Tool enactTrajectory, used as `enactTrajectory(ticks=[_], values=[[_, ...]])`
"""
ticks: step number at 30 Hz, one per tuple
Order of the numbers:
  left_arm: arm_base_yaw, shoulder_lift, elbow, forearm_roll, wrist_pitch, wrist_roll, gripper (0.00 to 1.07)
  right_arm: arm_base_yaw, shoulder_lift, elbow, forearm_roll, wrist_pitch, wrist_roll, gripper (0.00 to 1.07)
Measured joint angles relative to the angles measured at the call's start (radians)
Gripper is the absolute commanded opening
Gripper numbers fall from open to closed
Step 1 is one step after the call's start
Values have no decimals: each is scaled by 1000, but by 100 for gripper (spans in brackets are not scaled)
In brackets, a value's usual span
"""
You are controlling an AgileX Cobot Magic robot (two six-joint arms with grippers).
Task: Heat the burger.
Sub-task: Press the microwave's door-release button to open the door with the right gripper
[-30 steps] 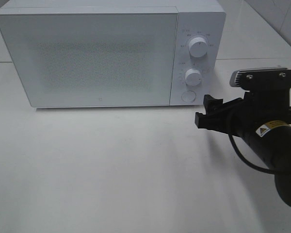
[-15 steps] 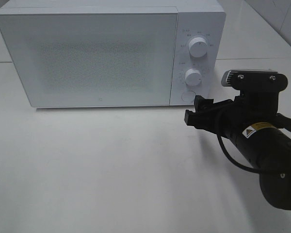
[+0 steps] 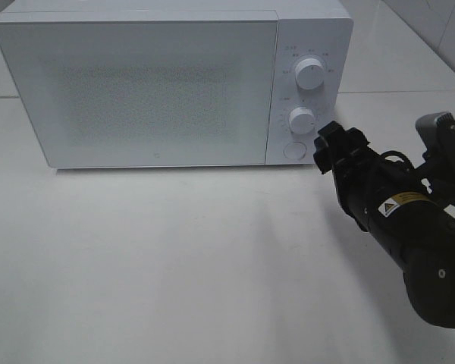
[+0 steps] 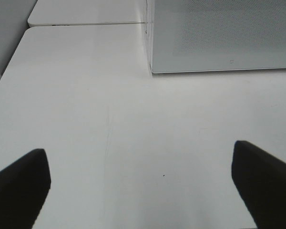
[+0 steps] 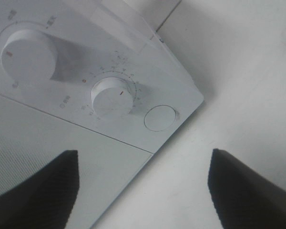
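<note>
A robotics lab staged as a kitchen corner is suggested: a white microwave is set on a plain white table, white wall tiles are seen behind, and a black robot arm is seen alongside.

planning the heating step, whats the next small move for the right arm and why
Probably ease the right gripper forward onto the lower dial, jaws straddling it. The jaws stand open facing it, the microwave door is shut, and no burger is in view, so setting the dial seems next.
</note>
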Motion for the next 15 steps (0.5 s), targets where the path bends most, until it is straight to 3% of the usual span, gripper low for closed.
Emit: enactTrajectory(ticks=[4, 7, 8, 10, 11, 13, 15], values=[[0, 0, 0, 0, 0, 0, 98, 0, 0, 0, -5, 0, 283, 58], [0, 0, 0, 0, 0, 0, 98, 0, 0, 0, -6, 1, 319, 55], [0, 0, 0, 0, 0, 0, 98, 0, 0, 0, -9, 1, 398, 47], [0, 0, 0, 0, 0, 0, 98, 0, 0, 0, -9, 1, 431, 42], [0, 0, 0, 0, 0, 0, 98, 0, 0, 0, -11, 1, 480, 30], [0, 0, 0, 0, 0, 0, 98, 0, 0, 0, -11, 1, 519, 25], [0, 0, 0, 0, 0, 0, 98, 0, 0, 0, -11, 2, 562, 5]])
